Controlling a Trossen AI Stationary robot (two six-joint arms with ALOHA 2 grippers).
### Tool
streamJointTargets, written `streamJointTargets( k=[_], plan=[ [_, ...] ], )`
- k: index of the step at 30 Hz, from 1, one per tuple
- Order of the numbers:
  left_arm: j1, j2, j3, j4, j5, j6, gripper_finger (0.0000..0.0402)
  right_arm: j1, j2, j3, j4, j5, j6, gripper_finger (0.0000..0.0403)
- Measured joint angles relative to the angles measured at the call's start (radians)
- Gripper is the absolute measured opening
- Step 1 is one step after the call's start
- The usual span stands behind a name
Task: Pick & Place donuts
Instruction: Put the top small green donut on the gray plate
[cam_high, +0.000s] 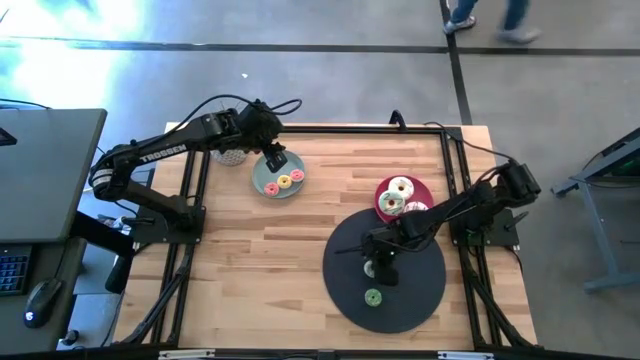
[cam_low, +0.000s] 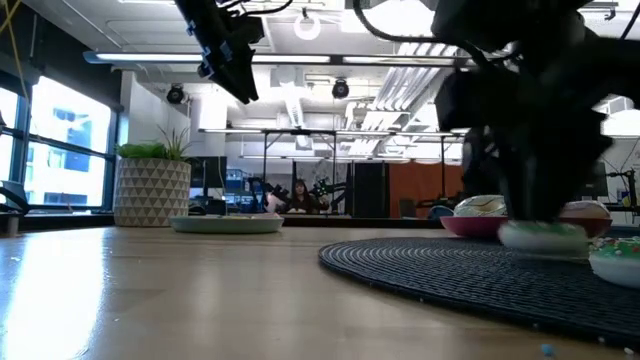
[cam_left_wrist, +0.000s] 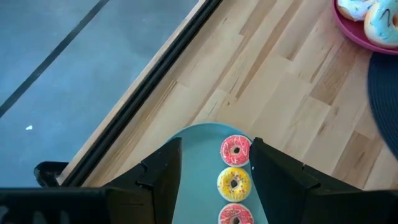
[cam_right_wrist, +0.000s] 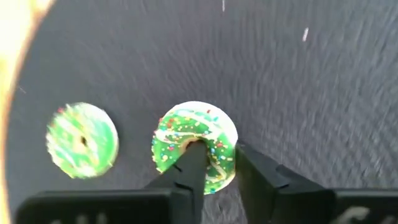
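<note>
gripping green donut (cam_right_wrist: 196, 147), right claw (cam_right_wrist: 217, 163), dark mat (cam_high: 420, 300)

Three small donuts — red (cam_left_wrist: 235, 150), yellow (cam_left_wrist: 233, 183), salmon pink (cam_left_wrist: 235, 214) — line the sage-green plate (cam_left_wrist: 200, 180) between spread jaws.

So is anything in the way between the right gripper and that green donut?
No. The right gripper is already at the green donut on the dark mat, one finger in its hole and one outside the ring. The other green donut lies apart.
</note>
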Motion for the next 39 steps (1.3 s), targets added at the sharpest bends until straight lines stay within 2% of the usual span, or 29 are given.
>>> streamJointTargets(
  k=[5, 7, 12, 16, 18, 21, 23, 30, 39],
  plan=[
    [0.0, -0.039, 0.0, 0.0, -0.085, 0.027, 0.0179, -0.046, -0.037, 0.0, 0.076, -0.009, -0.038, 0.0022],
    [0.0, -0.064, 0.0, -0.001, -0.134, 0.054, 0.0179, -0.079, -0.05, 0.0, 0.15, 0.038, -0.087, 0.0009],
    [0.0, -0.136, 0.0, 0.002, -0.26, 0.071, 0.0179, -0.208, -0.04, 0.001, 0.52, 0.216, -0.264, 0.0022],
    [0.0, -0.18, 0.0, 0.001, -0.262, 0.07, 0.0179, -0.326, 0.018, 0.003, 0.872, 0.289, -0.342, 0.0024],
    [0.0, -0.194, 0.0, 0.001, -0.256, 0.068, 0.0179, -0.385, 0.062, 0.02, 0.963, 0.28, -0.342, 0.0015],
    [0.0, -0.198, 0.0, 0.0, -0.252, 0.068, 0.0179, -0.45, 0.152, 0.127, 0.936, 0.24, -0.343, 0.0006],
    [0.0, -0.198, 0.0, 0.0, -0.252, 0.068, 0.0179, -0.473, 0.221, 0.234, 0.849, 0.225, -0.361, 0.0008],
    [0.0, -0.198, 0.0, -0.011, -0.252, 0.069, 0.0179, -0.518, 0.462, 0.61, 0.515, 0.305, -0.383, 0.0006],
    [0.0, -0.198, 0.0, -0.036, -0.25, 0.07, 0.0179, -0.544, 0.673, 0.861, 0.428, 0.307, -0.333, 0.001]
  ],
)
